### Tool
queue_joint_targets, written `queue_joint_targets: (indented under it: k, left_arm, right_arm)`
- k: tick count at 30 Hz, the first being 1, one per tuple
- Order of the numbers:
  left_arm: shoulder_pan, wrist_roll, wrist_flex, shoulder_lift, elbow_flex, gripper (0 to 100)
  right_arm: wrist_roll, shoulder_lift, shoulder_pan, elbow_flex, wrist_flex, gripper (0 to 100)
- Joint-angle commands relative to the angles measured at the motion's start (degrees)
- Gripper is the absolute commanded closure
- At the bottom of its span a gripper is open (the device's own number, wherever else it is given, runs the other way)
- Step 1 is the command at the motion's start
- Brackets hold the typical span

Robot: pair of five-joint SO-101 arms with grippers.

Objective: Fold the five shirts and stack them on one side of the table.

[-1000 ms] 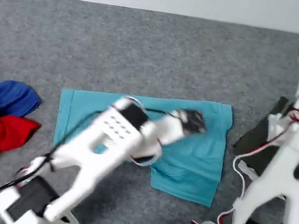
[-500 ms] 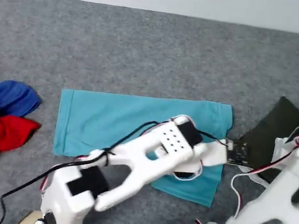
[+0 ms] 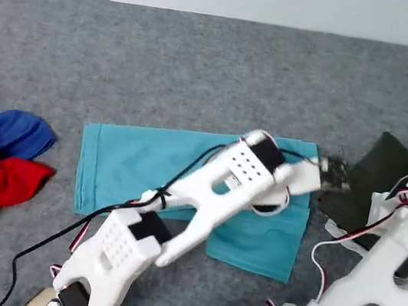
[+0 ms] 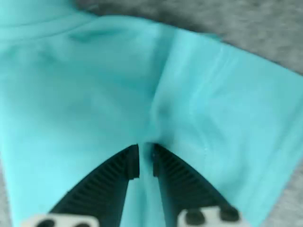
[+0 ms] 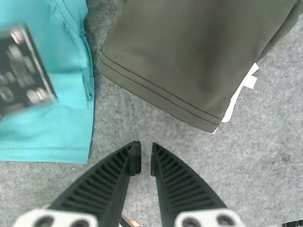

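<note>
Left gripper (image 4: 145, 161), jaws narrow, has swung farther across the teal shirt (image 3: 133, 159); right gripper (image 5: 142, 159) narrow too.

Teal shirt (image 3: 128, 164) lay flat mid-table on the grey felt (image 3: 202, 67), a sleeve sticking out, lower right part hanging lower than the rest. Left arm (image 3: 214, 189) stretched diagonally across it, wrist end at the shirt's upper right corner, just beside a dark olive shirt (image 3: 376, 169). Right arm (image 3: 396, 261) stood at the right edge, overlapping that dark shirt. Blue shirt (image 3: 5, 133) and red shirt (image 3: 13, 179) were bunched together at the left edge, well apart from the teal one.
</note>
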State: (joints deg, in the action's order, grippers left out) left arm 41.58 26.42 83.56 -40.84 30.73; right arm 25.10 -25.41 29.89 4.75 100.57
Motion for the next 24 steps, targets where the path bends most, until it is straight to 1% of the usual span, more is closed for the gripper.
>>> queue_joint_targets:
  k: [1, 7, 11, 13, 14, 18, 24]
  left_arm:
    - [-1.76, 2.29, 2.81, -1.58, 6.46, 93]
    - [-4.84, 2.29, 7.03, -6.33, 14.29, 93]
    - [-4.13, 2.29, 13.10, -6.59, 22.11, 93]
    - [-2.81, 2.29, 16.62, -6.59, 26.15, 93]
    - [-2.20, 1.93, 17.14, -6.59, 27.03, 93]
    - [0.18, 0.70, 17.14, -4.40, 24.92, 93]
    - [6.95, 0.70, 16.88, 1.58, 11.74, 93]
  right_arm:
    - [-0.35, -1.98, 1.01, -0.44, 2.24, 95.3]
    - [-0.35, -1.98, 1.01, -0.44, 2.24, 95.3]
    - [-0.35, -1.98, 1.01, -0.44, 2.24, 95.3]
    - [-0.35, -1.98, 1.01, -0.44, 2.24, 95.3]
    - [-0.35, -1.98, 1.01, -0.44, 2.24, 95.3]
    - [-0.35, -1.98, 1.01, -0.44, 2.24, 95.3]
    - [-0.35, -1.98, 1.10, -0.44, 2.33, 95.3]
